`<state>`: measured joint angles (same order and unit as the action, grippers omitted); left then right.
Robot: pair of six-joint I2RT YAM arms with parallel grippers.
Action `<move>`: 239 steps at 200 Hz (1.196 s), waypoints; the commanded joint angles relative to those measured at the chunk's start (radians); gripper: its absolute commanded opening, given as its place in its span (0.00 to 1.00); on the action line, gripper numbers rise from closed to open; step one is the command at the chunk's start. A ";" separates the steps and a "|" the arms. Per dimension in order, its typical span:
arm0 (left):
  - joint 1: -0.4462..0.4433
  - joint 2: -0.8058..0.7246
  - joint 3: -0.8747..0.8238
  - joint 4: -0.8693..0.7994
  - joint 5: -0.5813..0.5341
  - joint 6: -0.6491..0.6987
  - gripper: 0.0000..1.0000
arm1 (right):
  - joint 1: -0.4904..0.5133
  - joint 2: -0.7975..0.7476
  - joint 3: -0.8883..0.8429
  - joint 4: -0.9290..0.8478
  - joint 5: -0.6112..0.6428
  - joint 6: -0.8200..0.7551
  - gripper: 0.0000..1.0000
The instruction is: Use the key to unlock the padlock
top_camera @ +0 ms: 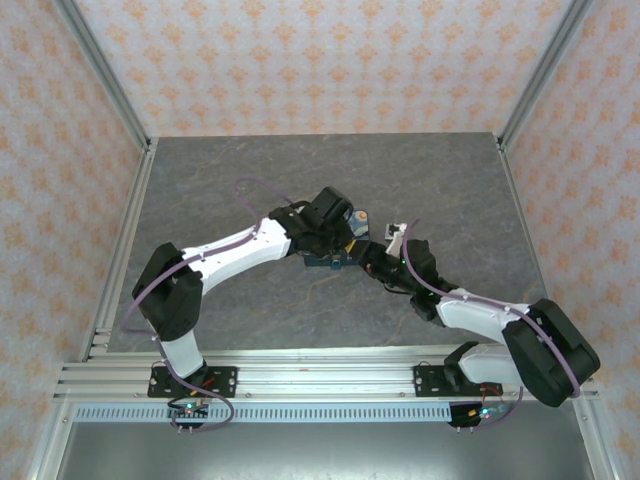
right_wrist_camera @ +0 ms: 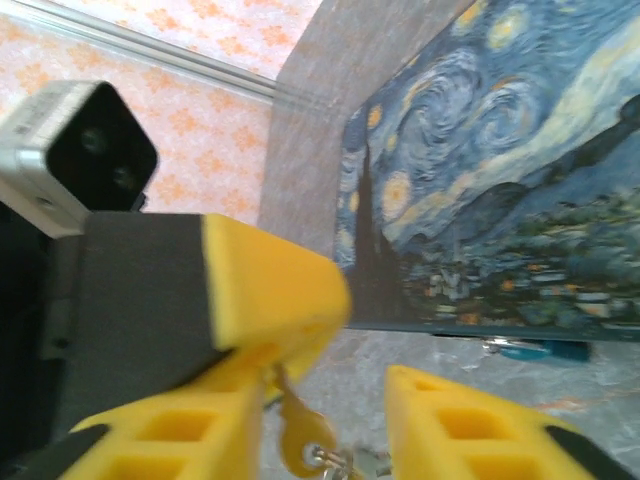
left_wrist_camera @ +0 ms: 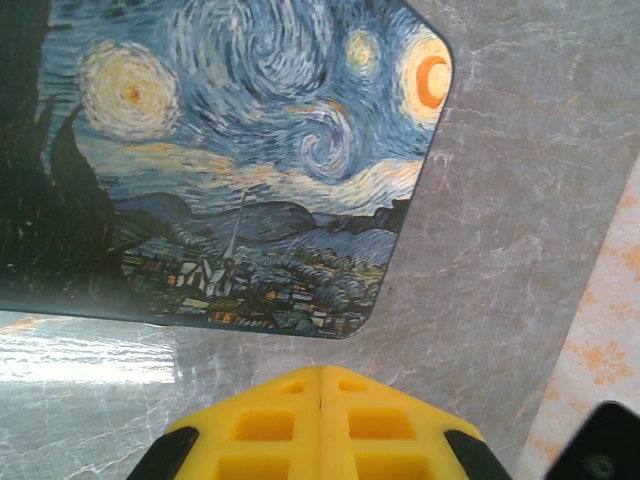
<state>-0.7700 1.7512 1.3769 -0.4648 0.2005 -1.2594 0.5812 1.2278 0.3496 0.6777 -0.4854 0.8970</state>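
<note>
In the right wrist view a brass key (right_wrist_camera: 303,432) with a small ring on its head hangs down from the yellow tip of my left gripper (right_wrist_camera: 315,300), which is shut on its blade. My right gripper (right_wrist_camera: 330,400) is open, and the key hangs between its fingers, close to the left one. Both grippers meet at the table's middle in the top view, left gripper (top_camera: 352,238) and right gripper (top_camera: 374,256). In the left wrist view my left gripper (left_wrist_camera: 320,375) has its fingers pressed together. A small teal and silver thing (right_wrist_camera: 535,349) lies by the mat's edge; I cannot tell whether it is the padlock.
A Starry Night picture mat (left_wrist_camera: 240,150) lies flat on the grey stone-look table (top_camera: 230,180), right under the grippers. Patterned walls with metal posts (top_camera: 105,80) enclose the table on three sides.
</note>
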 commanded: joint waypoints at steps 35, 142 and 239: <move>-0.005 -0.057 -0.069 0.071 -0.043 0.021 0.00 | -0.063 -0.162 -0.018 -0.036 -0.009 -0.005 0.48; 0.047 -0.198 -0.317 0.581 -0.054 0.172 0.00 | -0.136 -0.179 0.013 0.041 -0.068 0.139 0.46; 0.094 -0.251 -0.452 0.994 -0.019 0.142 0.00 | -0.136 0.005 0.158 0.208 -0.092 0.201 0.44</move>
<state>-0.6857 1.5444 0.9428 0.3904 0.1795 -1.1137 0.4480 1.1912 0.4576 0.7952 -0.5648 1.0893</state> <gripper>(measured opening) 0.045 0.440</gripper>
